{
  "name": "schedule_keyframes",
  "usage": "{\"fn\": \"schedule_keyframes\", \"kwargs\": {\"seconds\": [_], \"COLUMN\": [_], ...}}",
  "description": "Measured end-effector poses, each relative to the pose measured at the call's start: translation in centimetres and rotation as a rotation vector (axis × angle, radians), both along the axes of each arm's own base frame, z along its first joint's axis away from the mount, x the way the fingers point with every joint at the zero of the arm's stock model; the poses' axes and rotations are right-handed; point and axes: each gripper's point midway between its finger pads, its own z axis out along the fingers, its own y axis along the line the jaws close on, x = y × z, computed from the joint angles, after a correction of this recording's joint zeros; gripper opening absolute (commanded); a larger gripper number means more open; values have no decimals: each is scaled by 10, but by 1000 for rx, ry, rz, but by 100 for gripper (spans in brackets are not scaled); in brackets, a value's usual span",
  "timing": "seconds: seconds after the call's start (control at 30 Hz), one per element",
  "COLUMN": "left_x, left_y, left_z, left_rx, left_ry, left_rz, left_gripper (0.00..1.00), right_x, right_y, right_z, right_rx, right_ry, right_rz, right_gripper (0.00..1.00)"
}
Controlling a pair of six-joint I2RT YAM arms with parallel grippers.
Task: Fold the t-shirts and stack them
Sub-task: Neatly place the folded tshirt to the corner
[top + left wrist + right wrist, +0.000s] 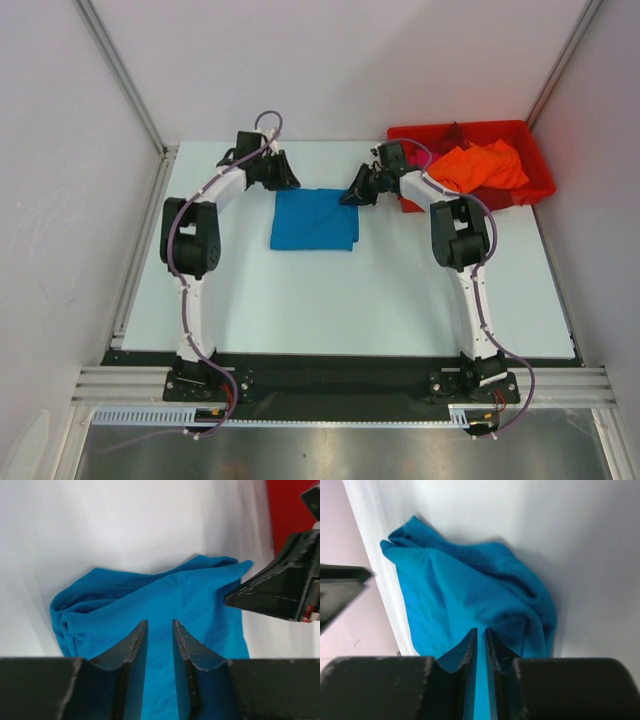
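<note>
The teal-blue t-shirt (313,220) lies folded into a rough rectangle on the white table, at the far middle. My left gripper (283,172) hovers at its far left corner, jaws a little apart, with the cloth (165,600) lying flat under them. My right gripper (357,190) is at the far right corner, its jaws nearly closed with a strip of the teal cloth (470,595) between them. The right gripper also shows in the left wrist view (280,590). An orange t-shirt (480,165) and a bit of magenta-pink cloth (438,160) lie in the bin.
A rigid red plastic bin (530,150) stands at the far right corner of the table, right behind my right arm. White walls and metal frame rails close off the back and sides. The white table top (330,300) stretches toward the arm bases.
</note>
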Motion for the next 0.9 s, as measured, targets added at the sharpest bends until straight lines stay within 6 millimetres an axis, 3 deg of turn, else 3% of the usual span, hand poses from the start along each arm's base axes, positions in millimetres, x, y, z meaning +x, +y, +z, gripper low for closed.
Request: {"fn": "schedule_keyframes", "kwargs": {"seconds": [0.23,0.53,0.77,0.9], "left_x": [2,31,43,36], "left_y": [13,28,31,36], "left_z": [-76,-72,-67,-58], "left_rx": [-98,-208,-206,-182], "left_ry": [194,207,193,188], "left_rz": [67,125,138,154], "left_gripper": [30,32,45,59], "right_x": [23,44,67,67], "right_y": [7,-5,-14,-23], "right_z": [-15,-14,-9,-7], "right_rx": [57,71,62,27], "right_ry": [-7,-47,-91,-82], "right_rz": [-53,-103,-117,-113], "right_gripper": [13,13,15,18]}}
